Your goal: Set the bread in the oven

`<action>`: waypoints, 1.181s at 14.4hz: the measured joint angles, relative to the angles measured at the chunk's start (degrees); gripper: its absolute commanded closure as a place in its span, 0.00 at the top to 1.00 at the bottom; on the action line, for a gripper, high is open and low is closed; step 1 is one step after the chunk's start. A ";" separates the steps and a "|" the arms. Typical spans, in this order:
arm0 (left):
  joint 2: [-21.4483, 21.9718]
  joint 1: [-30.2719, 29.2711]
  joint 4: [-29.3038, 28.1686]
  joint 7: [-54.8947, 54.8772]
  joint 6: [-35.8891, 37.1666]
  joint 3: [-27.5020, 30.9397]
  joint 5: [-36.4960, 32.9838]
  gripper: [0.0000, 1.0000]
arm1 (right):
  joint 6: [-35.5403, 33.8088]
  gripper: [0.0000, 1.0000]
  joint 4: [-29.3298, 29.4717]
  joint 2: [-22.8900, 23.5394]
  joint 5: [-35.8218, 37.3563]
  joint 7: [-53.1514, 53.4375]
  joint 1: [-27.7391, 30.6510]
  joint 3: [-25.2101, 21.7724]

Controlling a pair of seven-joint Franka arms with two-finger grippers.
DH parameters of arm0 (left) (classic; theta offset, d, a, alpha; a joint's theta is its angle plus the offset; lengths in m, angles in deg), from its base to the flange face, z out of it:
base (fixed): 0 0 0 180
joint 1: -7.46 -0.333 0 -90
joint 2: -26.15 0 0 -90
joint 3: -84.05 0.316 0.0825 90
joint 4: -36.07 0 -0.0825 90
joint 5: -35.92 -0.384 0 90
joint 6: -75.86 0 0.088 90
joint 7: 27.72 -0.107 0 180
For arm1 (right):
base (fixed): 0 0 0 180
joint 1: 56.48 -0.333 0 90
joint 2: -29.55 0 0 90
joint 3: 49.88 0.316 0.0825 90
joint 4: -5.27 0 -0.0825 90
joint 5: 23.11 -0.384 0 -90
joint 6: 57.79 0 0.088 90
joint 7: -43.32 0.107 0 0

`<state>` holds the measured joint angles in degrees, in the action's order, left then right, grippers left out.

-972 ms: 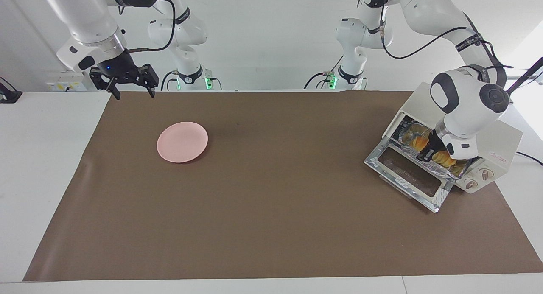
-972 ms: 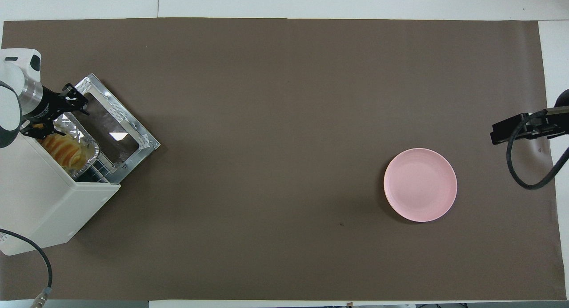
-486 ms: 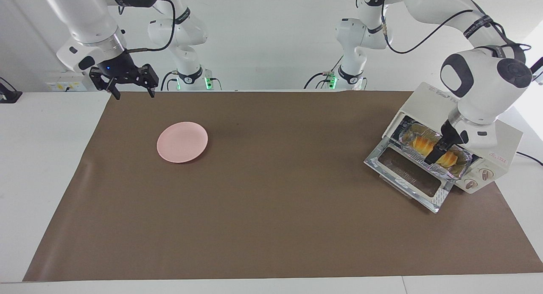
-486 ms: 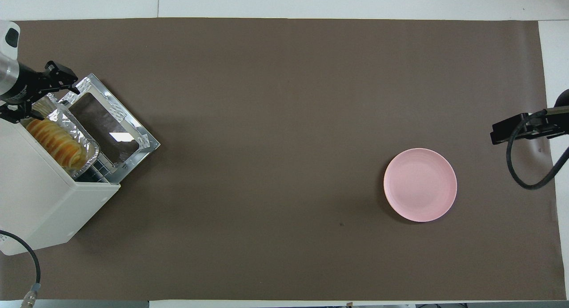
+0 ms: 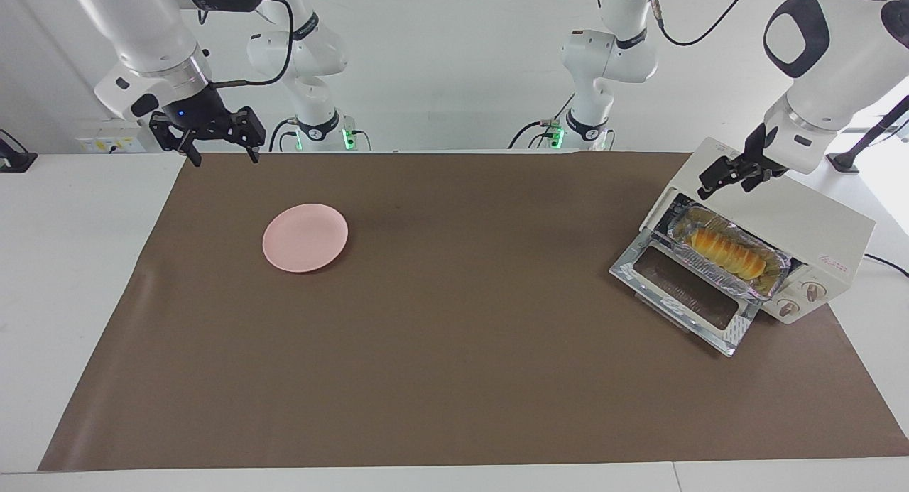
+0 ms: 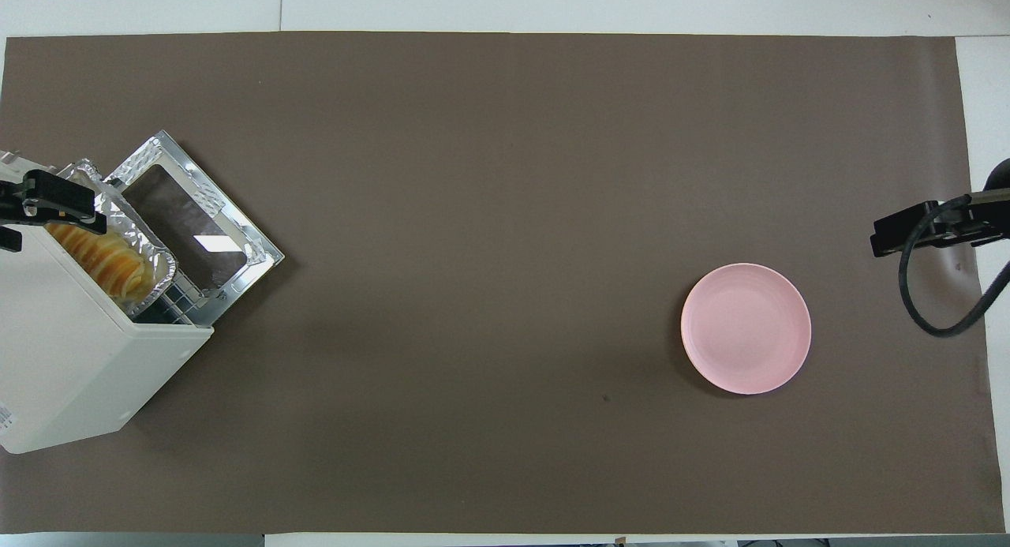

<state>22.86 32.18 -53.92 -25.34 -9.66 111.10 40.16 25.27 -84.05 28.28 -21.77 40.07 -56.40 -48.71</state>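
Ridged golden loaf (image 5: pixel 728 254) lies lengthwise along cream toaster oven's (image 5: pixel 802 219) mouth, just below the empty, open left tool (image 5: pixel 731 174); right tool (image 5: pixel 216 150) open, idle.

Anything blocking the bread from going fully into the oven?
Nothing visible. The bread lies in the foil tray at the mouth of the oven, whose door is folded down. The left gripper hangs over the oven's top, jaws open and empty.

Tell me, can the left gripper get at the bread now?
Probably yes. The left gripper, open, is over the oven, whose door is down. The bread lies uncovered in the foil tray at the oven's mouth.
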 measured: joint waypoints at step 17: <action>5.58 -23.00 -2.87 -2.26 0.98 -29.79 -1.99 1.00 | 0.00 1.00 0.00 0.00 0.00 0.00 0.00 0.00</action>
<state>28.44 9.18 -56.79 -27.60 -8.68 81.31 38.16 25.27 -84.05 28.28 -21.77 40.07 -56.40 -48.71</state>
